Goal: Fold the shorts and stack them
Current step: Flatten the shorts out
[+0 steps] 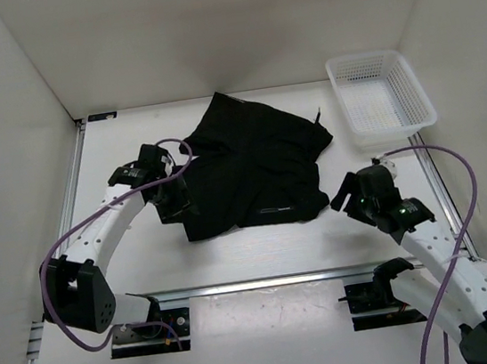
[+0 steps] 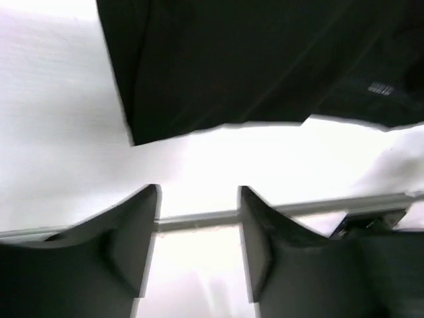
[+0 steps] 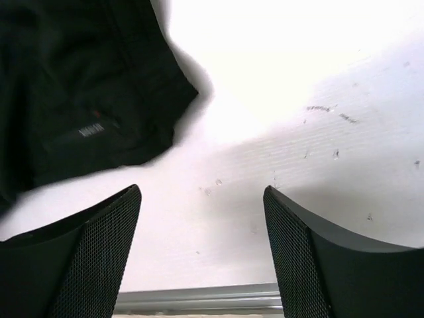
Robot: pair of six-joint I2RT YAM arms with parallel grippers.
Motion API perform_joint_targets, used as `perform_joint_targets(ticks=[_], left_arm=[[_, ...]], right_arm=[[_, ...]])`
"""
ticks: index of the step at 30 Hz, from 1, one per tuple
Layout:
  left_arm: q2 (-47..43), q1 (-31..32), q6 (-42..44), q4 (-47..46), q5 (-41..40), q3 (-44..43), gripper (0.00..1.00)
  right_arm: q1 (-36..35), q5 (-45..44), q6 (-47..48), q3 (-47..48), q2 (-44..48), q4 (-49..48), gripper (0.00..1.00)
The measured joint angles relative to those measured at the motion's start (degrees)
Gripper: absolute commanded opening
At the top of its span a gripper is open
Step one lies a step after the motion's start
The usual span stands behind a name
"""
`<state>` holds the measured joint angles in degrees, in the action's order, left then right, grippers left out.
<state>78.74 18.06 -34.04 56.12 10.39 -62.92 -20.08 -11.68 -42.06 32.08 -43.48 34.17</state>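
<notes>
The black shorts [image 1: 254, 162] lie crumpled on the white table, mid-centre, partly folded over, with a small label near the front edge. My left gripper [image 1: 175, 205] is at the shorts' left front corner, open and empty; in the left wrist view [image 2: 199, 199] the shorts' hem [image 2: 252, 66] lies just beyond the fingertips. My right gripper [image 1: 344, 196] is open and empty just right of the shorts' right front corner; in the right wrist view [image 3: 202, 195] the shorts [image 3: 79, 99] fill the upper left.
A white mesh basket [image 1: 411, 88] stands at the back right, apparently empty. White walls enclose the table on three sides. An aluminium rail [image 1: 266, 281] runs along the near edge between the arm bases. Purple cables loop from both arms.
</notes>
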Motion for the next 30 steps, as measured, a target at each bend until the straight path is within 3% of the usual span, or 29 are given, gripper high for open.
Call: perform_joint_targets(ticks=[2, 4, 5, 6, 9, 11, 18, 23, 25, 29, 30], left_arm=[[-0.61, -1.01, -0.70, -0.48, -1.18, -0.48, 0.45], [-1.33, -2.29, -1.31, -1.18, -3.02, -1.14, 0.41], [-1.62, -3.21, -1.64, -1.55, -3.74, -1.20, 0.45], [-1.73, -4.26, -1.95, -1.73, -4.26, -1.18, 0.59], [-1.22, -8.15, -2.60, -3.41, -4.35, 0.90, 0.83], [-0.22, -10.36, -3.26, -4.74, -3.43, 4.24, 0.90], [7.30, -10.34, -7.10, -8.96, 2.71, 15.26, 0.91], [11.34, -8.90, -9.16, -12.92, 4.15, 15.10, 0.73], [13.33, -8.83, -9.75, -12.90, 5.27, 14.10, 0.62], [17.20, -8.90, -10.51, -13.07, 6.36, 11.78, 0.10], [18.32, -8.85, -10.32, -13.22, 6.56, 10.93, 0.10]], right_arm=[[1.36, -0.11, -1.46, 3.39, -1.31, 1.16, 0.73], [2.84, 1.49, -3.15, 7.85, -5.01, 1.46, 0.69], [3.45, 2.82, -4.13, 9.27, -6.97, 0.87, 0.69], [3.96, 4.57, -5.18, 9.92, -9.01, -0.07, 0.69], [5.40, 11.08, -8.04, 9.49, -15.30, -2.58, 0.71], [6.54, 15.32, -9.25, 8.90, -19.58, -3.63, 0.72], [8.87, 24.50, -11.78, 7.78, -31.74, -9.16, 0.72], [8.85, 25.35, -12.41, 7.78, -35.93, -12.55, 0.62], [8.85, 25.14, -12.57, 7.82, -37.90, -13.60, 0.48], [8.79, 24.76, -12.92, 8.79, -42.56, -14.88, 0.12], [8.76, 24.59, -13.00, 9.55, -43.76, -14.86, 0.05]])
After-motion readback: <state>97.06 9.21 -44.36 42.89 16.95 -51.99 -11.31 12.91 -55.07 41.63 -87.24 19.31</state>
